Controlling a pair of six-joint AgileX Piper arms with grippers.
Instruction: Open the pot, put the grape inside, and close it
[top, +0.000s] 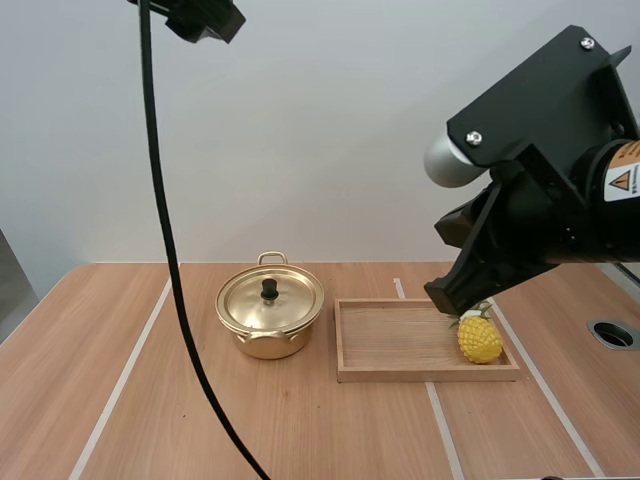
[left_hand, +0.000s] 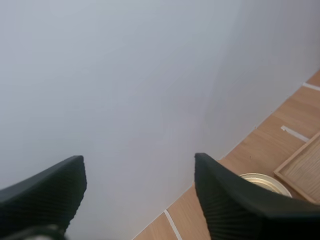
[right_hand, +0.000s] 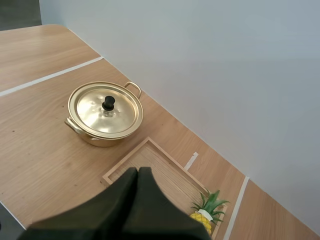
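Pot is set on the counter, with the lid seated on it and the black knob upright. A wooden tray is laid just to its right, near but apart. The fruit seen is a yellow pineapple, placed at the tray's right end. Right tool is held above the tray, fingers pressed together, nothing gripped. Left tool is raised, fingers spread wide, nothing held between them.
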